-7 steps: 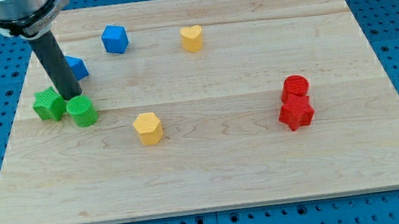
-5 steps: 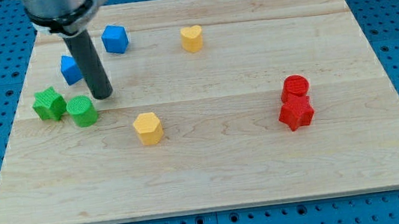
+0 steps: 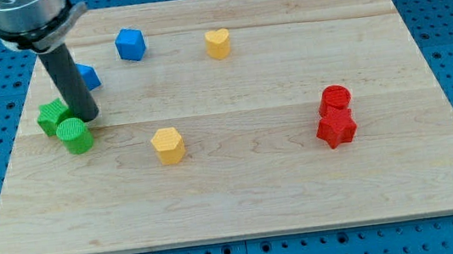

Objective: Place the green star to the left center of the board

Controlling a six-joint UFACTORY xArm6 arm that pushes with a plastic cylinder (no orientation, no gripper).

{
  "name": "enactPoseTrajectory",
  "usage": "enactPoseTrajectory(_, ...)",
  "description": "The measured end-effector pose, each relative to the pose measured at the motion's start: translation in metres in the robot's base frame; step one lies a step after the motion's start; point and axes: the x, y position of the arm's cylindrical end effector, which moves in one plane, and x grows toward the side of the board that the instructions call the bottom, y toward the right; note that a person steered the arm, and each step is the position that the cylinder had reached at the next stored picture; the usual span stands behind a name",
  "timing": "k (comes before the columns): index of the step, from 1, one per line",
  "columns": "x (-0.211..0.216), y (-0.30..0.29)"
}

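The green star (image 3: 51,117) lies near the board's left edge, about mid-height. A green cylinder (image 3: 75,136) touches its lower right side. My tip (image 3: 88,117) stands just right of the star and at the cylinder's upper right edge. The rod rises from there toward the view's top left and hides part of a blue block (image 3: 87,76).
A blue cube (image 3: 130,44) and a yellow heart (image 3: 217,43) sit near the top. A yellow hexagonal block (image 3: 168,145) lies left of centre. A red cylinder (image 3: 335,97) and a red star (image 3: 336,128) touch at the right. The wooden board (image 3: 243,193) rests on a blue pegboard.
My tip swung right, then came back left against the green cylinder. The cylinder slid left and a little down, tight to the star. The star barely moved.
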Motion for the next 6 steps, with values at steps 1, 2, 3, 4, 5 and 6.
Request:
enactPoseTrajectory(1,0.0,-0.029)
enactPoseTrajectory(2,0.028,-0.029)
enactPoseTrajectory(3,0.04,-0.007)
enactPoseTrajectory(4,0.069,-0.029)
enactPoseTrajectory(5,0.064,-0.101)
enactPoseTrajectory(6,0.044,-0.103)
